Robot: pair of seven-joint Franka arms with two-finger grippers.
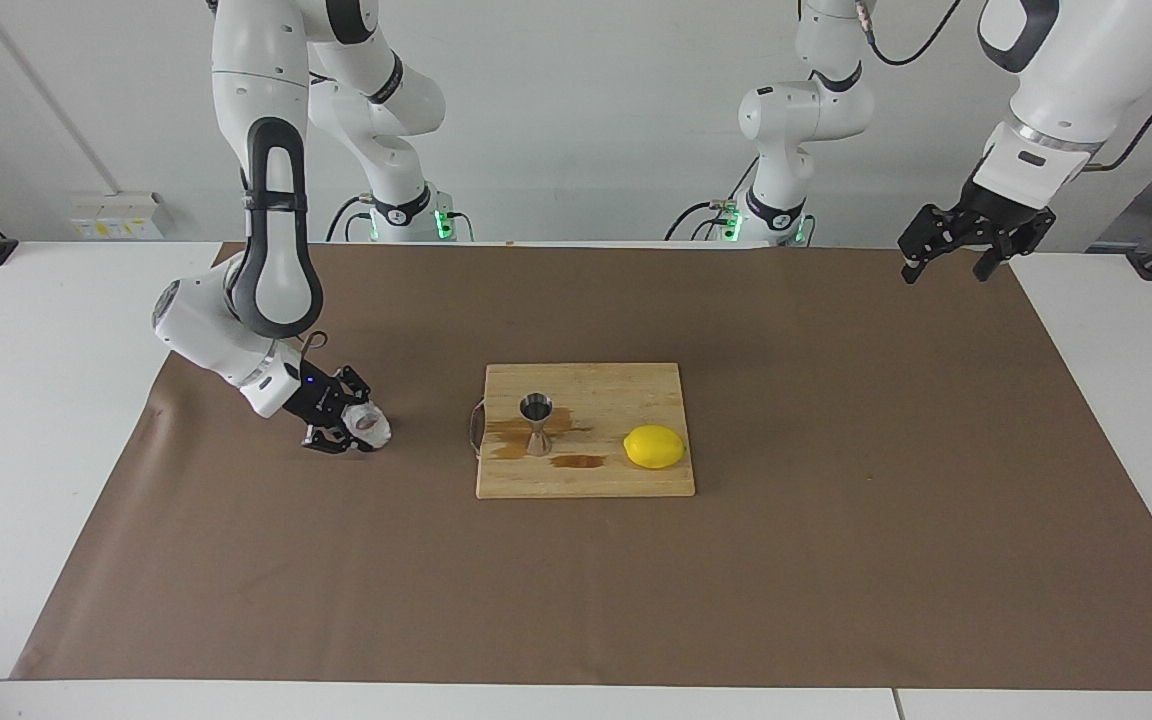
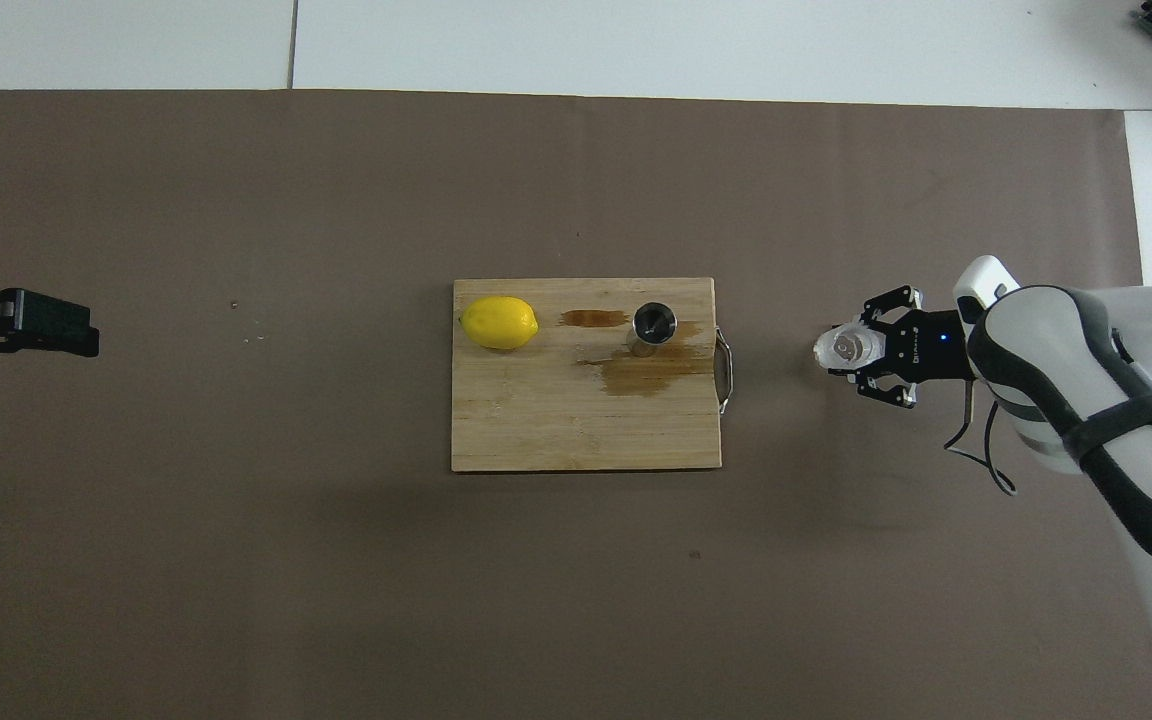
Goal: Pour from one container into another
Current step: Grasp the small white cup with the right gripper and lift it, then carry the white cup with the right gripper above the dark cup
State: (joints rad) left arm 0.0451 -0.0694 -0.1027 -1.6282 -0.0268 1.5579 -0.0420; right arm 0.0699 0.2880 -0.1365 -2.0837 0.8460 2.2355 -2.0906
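Gripping: the right gripper (image 1: 354,432) is closed around the small whitish cup (image 1: 369,426), low over the brown mat (image 1: 836,560) toward the right arm's end of the table (image 1: 26,420); whether the cup's base touches the mat I cannot tell.
Cup position: well apart from the wooden board (image 1: 586,478), off its handle (image 1: 476,428) edge; in the overhead view the inside of the cup (image 2: 844,347) looks greyish.
Jigger position: the steel jigger (image 1: 537,424) stands upright on the board, near the handle edge.
Done, by my reading: the grasp on the cup looks made.
Left to do, by my reading: carrying the cup over the jigger, tilting it, pouring into the top cone.
Spills: brown wet patches (image 1: 511,440) lie on the board around and beside the jigger, so a careful tilt seems wise.
Left arm: the left gripper (image 1: 958,247) waits open and empty, raised over the mat's edge at the left arm's end.
Count, cups: one.
Count, jiggers: one.
Count, lemons: one lemon (image 1: 654,446), on the board toward the edge away from the handle.
Count, boards: one.
Count, grippers: two.
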